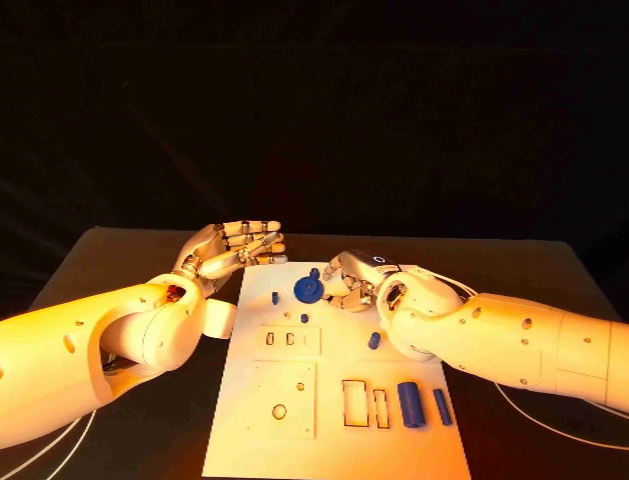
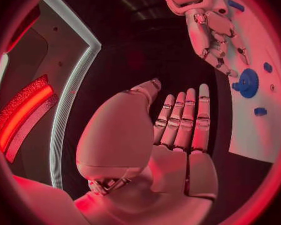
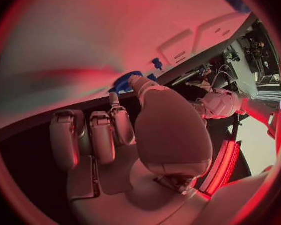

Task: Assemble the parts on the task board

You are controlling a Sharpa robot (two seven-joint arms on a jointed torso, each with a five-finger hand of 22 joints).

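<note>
Just beside right fingers [image 1: 346,290]: blue gear [image 1: 308,290].

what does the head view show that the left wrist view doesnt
Head view alone: the near half of the task board, with two blue cylinders lying side by side and the rectangular cut-outs.

Left wrist view alone: the left hand seen from behind, fingers straight and side by side, holding nothing.

Both: the blue gear standing on the board, with the right hand beside it.
</note>
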